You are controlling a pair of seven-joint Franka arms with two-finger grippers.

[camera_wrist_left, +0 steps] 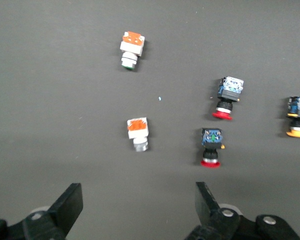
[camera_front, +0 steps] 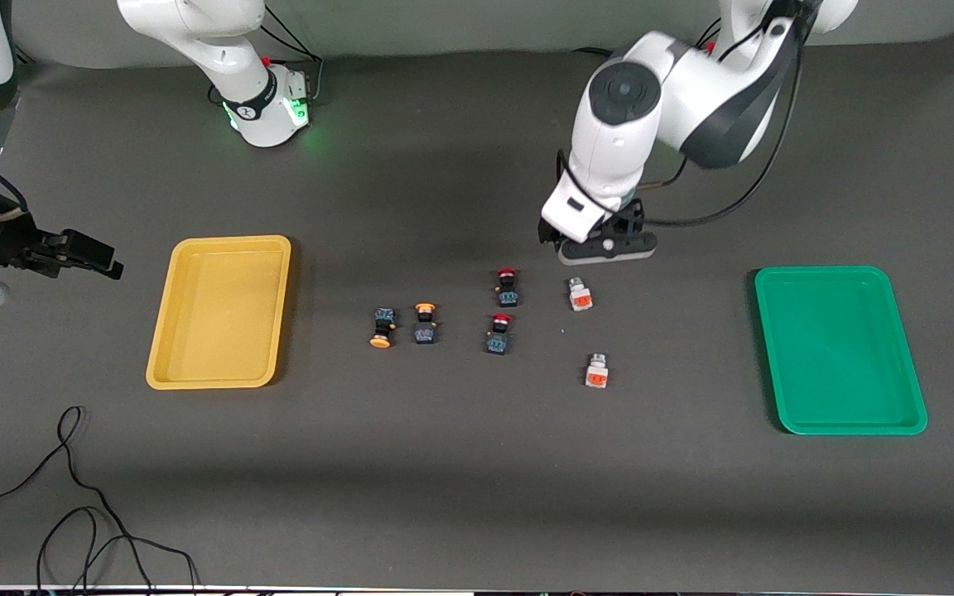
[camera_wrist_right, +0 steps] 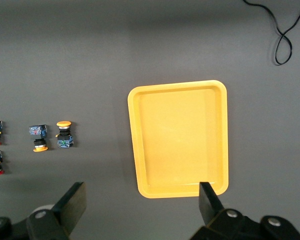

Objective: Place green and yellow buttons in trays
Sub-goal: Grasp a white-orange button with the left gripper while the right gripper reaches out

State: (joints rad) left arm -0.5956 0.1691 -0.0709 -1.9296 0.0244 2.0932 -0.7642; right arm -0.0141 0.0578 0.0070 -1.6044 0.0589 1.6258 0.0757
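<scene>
Two dark buttons with orange-yellow caps [camera_front: 383, 327] [camera_front: 425, 323] lie mid-table, and also show in the right wrist view [camera_wrist_right: 38, 136] [camera_wrist_right: 64, 134]. Two white buttons with orange-red ends [camera_front: 580, 294] [camera_front: 596, 371] lie toward the green tray [camera_front: 840, 348]. The yellow tray [camera_front: 220, 310] and the green tray hold nothing. My left gripper [camera_front: 607, 248] is open and empty, over the table beside the farther white button [camera_wrist_left: 138, 133]. The other white button [camera_wrist_left: 131, 49] lies beside it. My right gripper [camera_front: 104, 258] is open and empty, over the table beside the yellow tray [camera_wrist_right: 180, 137].
Two dark buttons with red caps [camera_front: 508, 285] [camera_front: 499, 333] lie between the yellow-capped pair and the white pair, also in the left wrist view [camera_wrist_left: 227, 97] [camera_wrist_left: 211, 146]. A black cable [camera_front: 71, 513] loops near the front camera's edge at the right arm's end.
</scene>
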